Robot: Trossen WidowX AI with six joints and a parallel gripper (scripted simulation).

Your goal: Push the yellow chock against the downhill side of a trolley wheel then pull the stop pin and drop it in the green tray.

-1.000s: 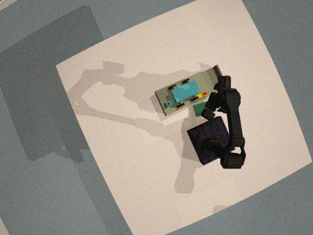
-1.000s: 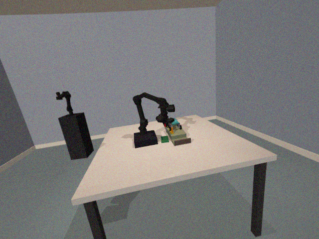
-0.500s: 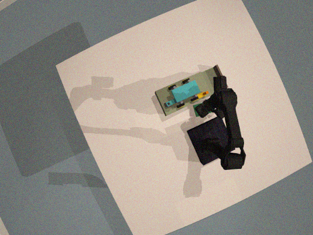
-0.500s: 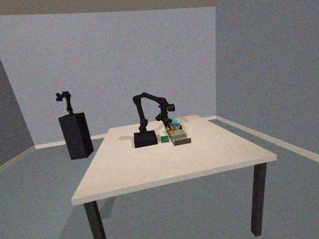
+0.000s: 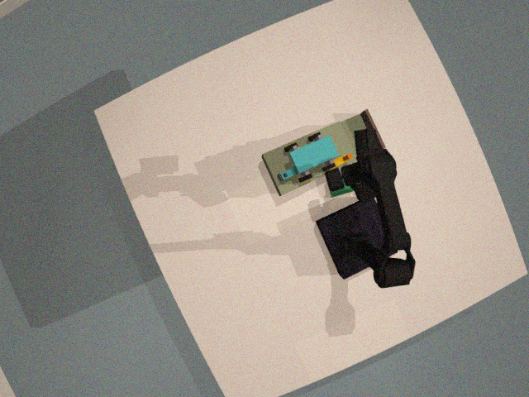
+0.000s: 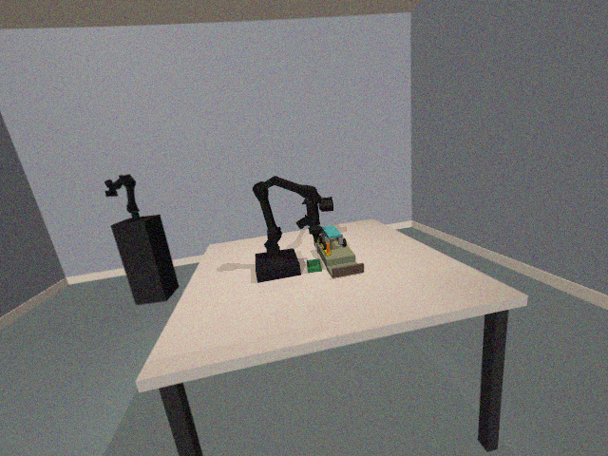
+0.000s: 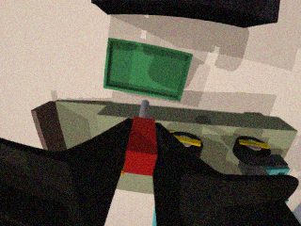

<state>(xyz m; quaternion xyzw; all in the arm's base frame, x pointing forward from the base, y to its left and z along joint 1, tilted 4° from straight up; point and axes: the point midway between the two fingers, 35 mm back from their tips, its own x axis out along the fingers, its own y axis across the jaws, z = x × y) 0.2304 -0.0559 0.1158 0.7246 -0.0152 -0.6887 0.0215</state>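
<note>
- The gripper (image 5: 348, 169) (image 6: 316, 236) (image 7: 143, 126) is closed on the red-headed stop pin (image 7: 141, 146); one finger bears on each side of the head, leaving the grey shank free.
- Pin's shank sticks out beyond the fingertips, towards the green tray (image 5: 341, 193) (image 6: 321, 267) (image 7: 107, 66) in the wrist view. It looks free of its hole, so carrying it seems the step in hand. Height is hard to judge from this angle.
- Trolley (image 5: 313, 154) (image 6: 332, 231) (image 7: 278, 170) stands on the ramp (image 5: 273, 164) (image 6: 338, 257) (image 7: 77, 122), well apart from the brown end board (image 5: 377, 131) (image 6: 348, 270) (image 7: 47, 124). That spacing suggests it is being held.
- Yellow chock (image 5: 341, 160) (image 6: 328, 248) sits at the near wheel, on the end-board side, orange handle outward: placed there, I judge, to take the load in the pin's stead. Top view cannot settle whether rubber meets tyre.
- Tray lies beside the ramp, a short carry away. Next move: bring the pin over its floor, lower, then release.
- Risk: arm or dangling shank brushing chock or trolley. Lift clear of both before crossing; after release, back away upward.
</note>
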